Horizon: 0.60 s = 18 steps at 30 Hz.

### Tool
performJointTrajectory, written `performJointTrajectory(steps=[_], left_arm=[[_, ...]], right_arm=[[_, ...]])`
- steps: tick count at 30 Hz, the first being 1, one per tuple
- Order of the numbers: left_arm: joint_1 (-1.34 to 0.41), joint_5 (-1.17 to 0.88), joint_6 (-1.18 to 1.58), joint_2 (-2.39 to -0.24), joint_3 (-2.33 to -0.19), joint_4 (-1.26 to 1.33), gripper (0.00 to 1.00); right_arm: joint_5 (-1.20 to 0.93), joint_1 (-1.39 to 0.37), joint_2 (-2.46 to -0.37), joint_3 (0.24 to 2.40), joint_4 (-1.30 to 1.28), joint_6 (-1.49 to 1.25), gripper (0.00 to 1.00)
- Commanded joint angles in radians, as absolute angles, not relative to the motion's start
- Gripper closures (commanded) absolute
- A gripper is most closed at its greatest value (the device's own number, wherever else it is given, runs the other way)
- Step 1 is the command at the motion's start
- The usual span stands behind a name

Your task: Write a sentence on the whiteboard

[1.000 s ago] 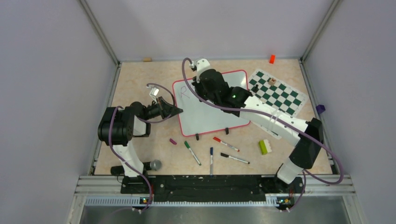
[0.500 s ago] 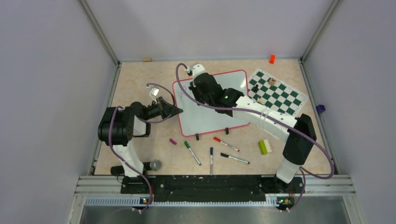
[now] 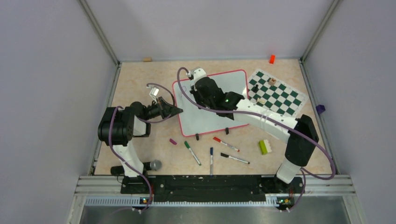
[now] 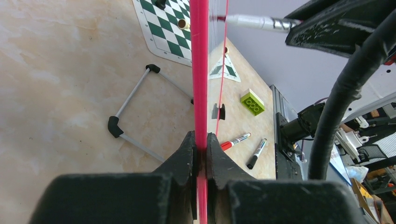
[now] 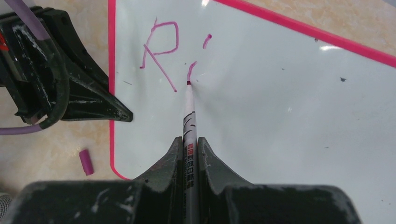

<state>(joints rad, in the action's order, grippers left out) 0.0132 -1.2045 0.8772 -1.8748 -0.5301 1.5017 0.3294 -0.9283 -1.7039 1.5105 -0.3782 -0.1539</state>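
Both arms rise from bases at the near edge of the tabletop [image 3: 140, 84]. Between the bases and the board lie four capped pens [image 3: 226, 143], and a green brick [image 3: 265, 147] sits off to the right.

The left arm is folded at the elbow, with its wrist low and pointing right. The left hand [image 4: 201, 144] is closed on the left rim of the whiteboard [image 3: 210, 116], pinching the thin red-pink edge from both sides.

The right arm stretches long and diagonally leftward over the board's near right corner, its wrist tipped down above the upper left part. The right hand [image 5: 189, 144] is clamped around a white marker [image 5: 190, 116] whose purple tip touches the glossy surface. A red band on the barrel carries print too small to read.

The whiteboard sits mid-tabletop with its two black feet toward the arms, just beside the chess mat [image 3: 275, 91].

The sentence [image 5: 161, 69] so far shows a capital "R" near the upper left corner. Beside it are a dot and, below that, a short curved stroke, with the marker tip at the stroke's lower end.
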Motion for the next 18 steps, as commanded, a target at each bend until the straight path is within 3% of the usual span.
performJointTrajectory(steps=[1,18], left_arm=[[0.005,-1.233,0.838,-1.867,-0.528,1.62,1.0],[0.005,-1.234,0.838,-1.867,-0.527,1.62,1.0]], right_arm=[[0.331,-0.919,-1.662,1.439,-0.392,-0.177,1.0],[0.285,-0.901,-1.615,1.533,-0.406,-0.175,1.0]])
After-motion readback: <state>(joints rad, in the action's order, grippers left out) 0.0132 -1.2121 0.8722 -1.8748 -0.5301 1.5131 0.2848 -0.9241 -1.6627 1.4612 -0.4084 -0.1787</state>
